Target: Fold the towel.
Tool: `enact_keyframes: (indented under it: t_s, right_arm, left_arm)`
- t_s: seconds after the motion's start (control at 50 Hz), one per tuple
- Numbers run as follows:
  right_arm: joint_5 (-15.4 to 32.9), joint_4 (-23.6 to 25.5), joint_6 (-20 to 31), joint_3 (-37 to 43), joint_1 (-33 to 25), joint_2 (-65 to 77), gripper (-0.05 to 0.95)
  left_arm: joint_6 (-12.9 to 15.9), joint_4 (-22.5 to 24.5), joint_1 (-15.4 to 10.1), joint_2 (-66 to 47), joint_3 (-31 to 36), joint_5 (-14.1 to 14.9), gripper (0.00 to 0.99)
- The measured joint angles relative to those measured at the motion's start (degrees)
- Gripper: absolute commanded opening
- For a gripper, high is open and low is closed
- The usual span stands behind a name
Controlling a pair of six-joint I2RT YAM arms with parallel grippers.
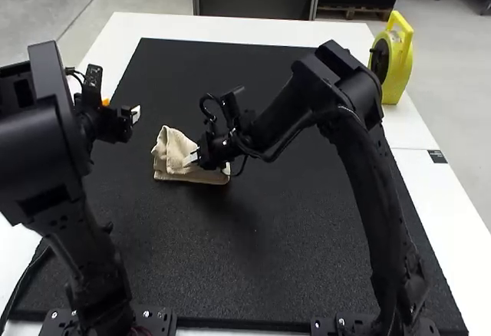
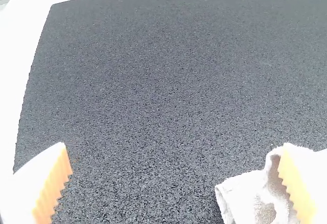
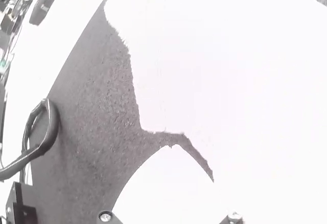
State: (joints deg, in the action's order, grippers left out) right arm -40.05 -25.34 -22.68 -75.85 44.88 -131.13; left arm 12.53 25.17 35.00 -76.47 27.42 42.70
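Towel (image 1: 175, 146) is recorded as textured cloth; mat (image 1: 307, 213) is noted as matt, grainy; table (image 1: 433, 190) is seen as smooth; yellow case (image 1: 397, 83) is logged as plastic-looking.

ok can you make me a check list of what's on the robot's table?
Surface: black mat on a white table.
Job's things: beige towel, partly folded, one end bunched up.
Clutter: yellow reel, far right.
Grippers: left gripper near the towel, jaws wide open; right gripper at the towel.
Cables: black cable on the right arm.
Surroundings: left arm and right arm stand at the near side.
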Motion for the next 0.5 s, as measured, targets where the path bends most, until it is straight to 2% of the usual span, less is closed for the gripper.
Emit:
enact_keyframes:
  t_s: [0.2,0.5]
  right_arm:
    - [0.00,0.02,-0.02,-3.21,0.02,-1.53,-0.02]
    - [0.00,0.42,-0.04,-8.63,0.83,-5.20,-0.02]
  left_arm:
    - [0.04,-0.02,1.33,0.00,-0.42,0.70,0.961]
    - [0.07,0.00,1.38,0.00,-0.72,1.11,0.961]
